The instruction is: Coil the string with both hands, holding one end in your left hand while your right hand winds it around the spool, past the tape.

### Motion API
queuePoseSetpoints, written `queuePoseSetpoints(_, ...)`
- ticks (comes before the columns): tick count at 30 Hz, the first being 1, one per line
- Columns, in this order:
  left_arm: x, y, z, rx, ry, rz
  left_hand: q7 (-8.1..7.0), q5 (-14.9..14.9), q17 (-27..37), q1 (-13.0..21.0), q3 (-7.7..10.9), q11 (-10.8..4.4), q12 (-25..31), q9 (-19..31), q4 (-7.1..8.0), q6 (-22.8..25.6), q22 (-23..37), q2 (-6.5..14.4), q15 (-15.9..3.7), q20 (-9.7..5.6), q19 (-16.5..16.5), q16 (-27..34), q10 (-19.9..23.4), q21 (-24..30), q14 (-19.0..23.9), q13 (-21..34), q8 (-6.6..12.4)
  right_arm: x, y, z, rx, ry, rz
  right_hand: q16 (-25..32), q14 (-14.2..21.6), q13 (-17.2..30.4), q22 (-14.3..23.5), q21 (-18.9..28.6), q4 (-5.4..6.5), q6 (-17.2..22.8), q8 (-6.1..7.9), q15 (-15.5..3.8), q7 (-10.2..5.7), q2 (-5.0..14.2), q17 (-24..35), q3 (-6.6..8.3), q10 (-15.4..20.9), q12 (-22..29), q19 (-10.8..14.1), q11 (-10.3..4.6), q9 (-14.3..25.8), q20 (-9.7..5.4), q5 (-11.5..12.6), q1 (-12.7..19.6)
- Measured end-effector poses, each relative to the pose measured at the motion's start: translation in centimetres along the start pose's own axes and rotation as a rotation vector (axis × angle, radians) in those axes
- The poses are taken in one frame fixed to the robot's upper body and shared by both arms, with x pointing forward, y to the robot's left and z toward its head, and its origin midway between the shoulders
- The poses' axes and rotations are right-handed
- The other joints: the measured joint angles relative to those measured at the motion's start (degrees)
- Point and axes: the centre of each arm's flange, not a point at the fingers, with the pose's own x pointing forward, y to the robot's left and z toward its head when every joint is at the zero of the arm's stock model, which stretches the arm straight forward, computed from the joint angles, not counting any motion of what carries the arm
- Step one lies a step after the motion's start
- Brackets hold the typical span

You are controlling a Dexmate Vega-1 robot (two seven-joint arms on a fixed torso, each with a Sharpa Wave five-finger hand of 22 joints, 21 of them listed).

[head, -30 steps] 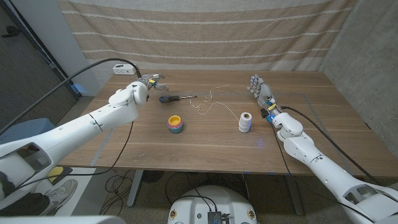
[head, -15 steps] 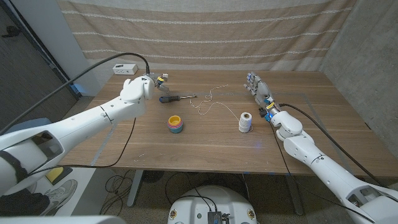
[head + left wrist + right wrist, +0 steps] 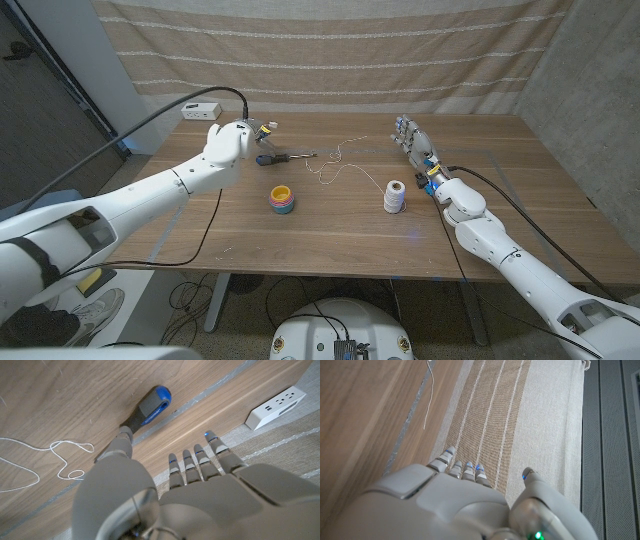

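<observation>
A white spool (image 3: 395, 196) stands upright right of the table's middle. Its loose string (image 3: 336, 164) trails in loops toward the far middle; the left wrist view catches the string (image 3: 46, 458) too, and a thin end of the string (image 3: 430, 394) shows on the wood in the right wrist view. A multicoloured tape roll (image 3: 283, 199) lies left of the spool. My left hand (image 3: 238, 139) hovers at the far left beside a screwdriver, fingers (image 3: 196, 462) straight and apart, holding nothing. My right hand (image 3: 415, 142) stands beyond the spool, fingers (image 3: 462, 466) extended and empty.
A screwdriver (image 3: 284, 157) with a blue-and-black handle (image 3: 148, 407) lies just right of my left hand. A white power strip (image 3: 203, 111) sits at the far left corner (image 3: 275, 402). A striped curtain hangs behind the table's far edge.
My left hand has come down toward the table, closing in on the screwdriver's handle. My right hand has edged slightly farther away. The spool, string and tape lie as before.
</observation>
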Motion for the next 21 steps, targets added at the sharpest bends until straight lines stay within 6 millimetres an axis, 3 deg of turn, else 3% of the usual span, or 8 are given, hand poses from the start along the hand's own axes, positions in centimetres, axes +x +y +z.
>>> queuePoseSetpoints(3, 0.0, 0.2, 0.3, 0.009, -0.016, 0.019, -0.49, 0.0, 0.0, 0.6, -0.54, -0.79, 0.4, 0.1, 0.06, 0.9, 0.0, 0.2, -0.12, -0.59, 0.6, 0.3, 1.1, 0.0, 1.1, 0.1, 0.44, 0.0, 0.1, -0.1, -0.001, 0.004, -0.001, 0.0, 0.0, 0.0, 0.0, 0.0, 0.0, 0.0, 0.0, 0.0, 0.0, 0.0, 0.0, 0.0, 0.0, 0.0, 0.0, 0.0, 0.0, 0.0, 0.0, 0.0)
queuePoseSetpoints(4, 0.3, -0.6, 0.2, -0.002, -0.011, 0.01, -0.54, 0.0, 0.0, 0.8, -0.59, -0.74, 0.4, 0.1, 0.04, 0.9, 0.0, 0.3, -0.03, -0.61, 1.0, 0.5, 1.3, 0.0, 1.4, 0.1, 0.44, 0.0, 0.1, -0.1, -0.001, 0.005, -0.001, 0.0, 0.0, 0.0, 0.0, 0.0, 0.0, 0.0, 0.0, 0.0, 0.0, 0.0, 0.0, 0.0, 0.0, 0.0, 0.0, 0.0, 0.0, 0.0, 0.0, 0.0)
queuePoseSetpoints(11, 0.7, -1.4, 0.5, -0.014, -0.029, 0.017, -0.22, 0.4, 0.0, 3.4, -1.54, -0.49, 0.9, 0.1, -0.14, 2.0, 0.0, 0.7, -0.13, 1.56, 6.6, 0.9, 2.8, 1.3, 3.1, 0.6, 0.44, 0.1, 0.3, -0.2, -0.005, 0.01, -0.001, 0.0, 0.0, 0.0, 0.0, 0.0, 0.0, 0.0, 0.0, 0.0, 0.0, 0.0, 0.0, 0.0, 0.0, 0.0, 0.0, 0.0, 0.0, 0.0, 0.0, 0.0)
queuePoseSetpoints(21, 1.2, -2.6, 0.7, -0.024, -0.045, 0.011, 0.09, 0.4, 0.3, 4.4, -1.78, -0.8, 0.9, 0.1, 0.09, 2.3, 0.0, 1.6, 0.01, 0.96, 7.2, 0.9, 3.2, 1.3, 3.2, 0.6, 0.45, 0.3, 0.4, -0.1, -0.008, 0.011, 0.001, 0.0, 0.0, 0.0, 0.0, 0.0, 0.0, 0.2, 0.0, 0.0, -0.21, 0.0, 0.0, 0.0, 0.0, 0.0, 0.0, 0.0, 0.0, 0.0, 0.0, 0.0)
